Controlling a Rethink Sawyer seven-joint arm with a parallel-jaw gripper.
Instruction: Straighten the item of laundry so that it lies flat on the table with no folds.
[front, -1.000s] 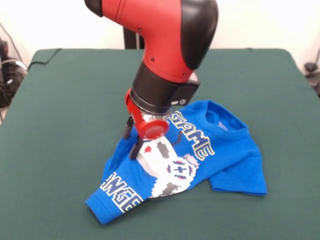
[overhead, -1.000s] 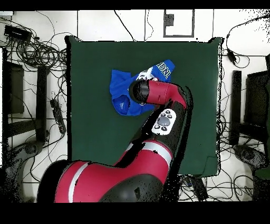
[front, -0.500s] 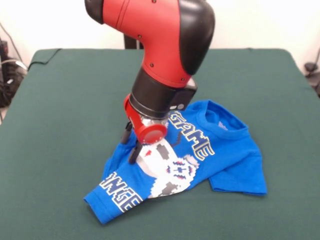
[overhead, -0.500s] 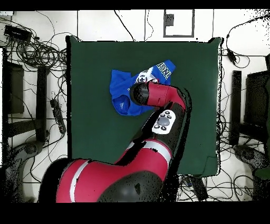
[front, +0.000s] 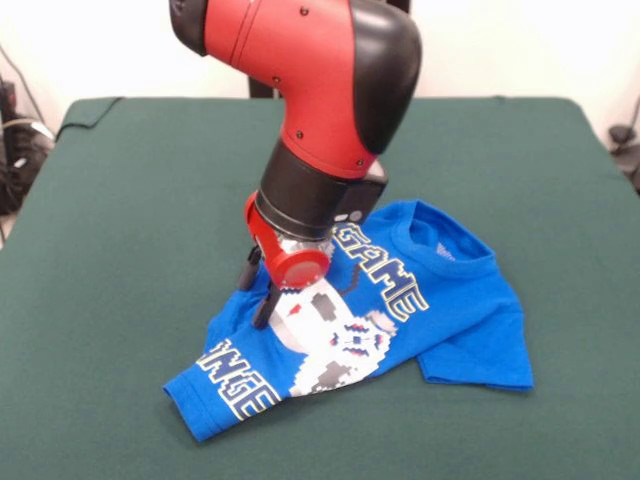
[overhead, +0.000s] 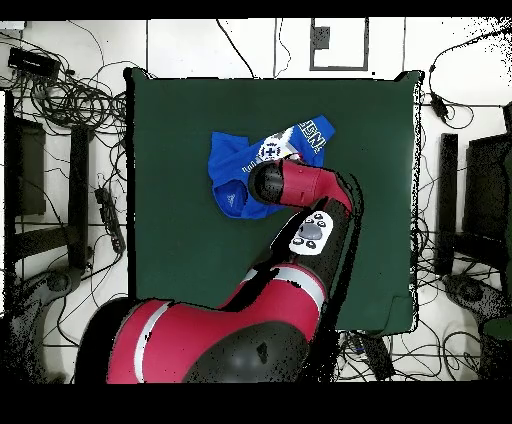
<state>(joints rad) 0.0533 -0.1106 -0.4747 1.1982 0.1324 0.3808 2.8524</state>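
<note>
Blue cotton jersey, the item of laundry (front: 400, 300), lies crumpled slightly nearer than the middle of the dark green felt surface (front: 120, 200), with its lettered hem end (front: 225, 385) nearest the front camera, one sleeve (front: 480, 355) spread flat toward the front view's right, and the collar (front: 445, 245) farther back. Just behind the hem end, the white controller print bunches into a raised ridge, and there the claw (front: 262, 290) comes down onto the cloth; its dark prongs touch or press into the fabric, but they stand apart and do not pinch a fold, and the tips show below the red wrist. Farther back the red and black arm (front: 320, 90) rises out of view. In the overhead view the arm (overhead: 300, 185) covers the shirt's (overhead: 228, 165) middle, leaving both ends exposed. Risks, as judged: a drag with a shallow pinch could slip free and leave the ridge; a pull taking two layers could shift the whole garment or deepen the folds instead of opening them.
</note>
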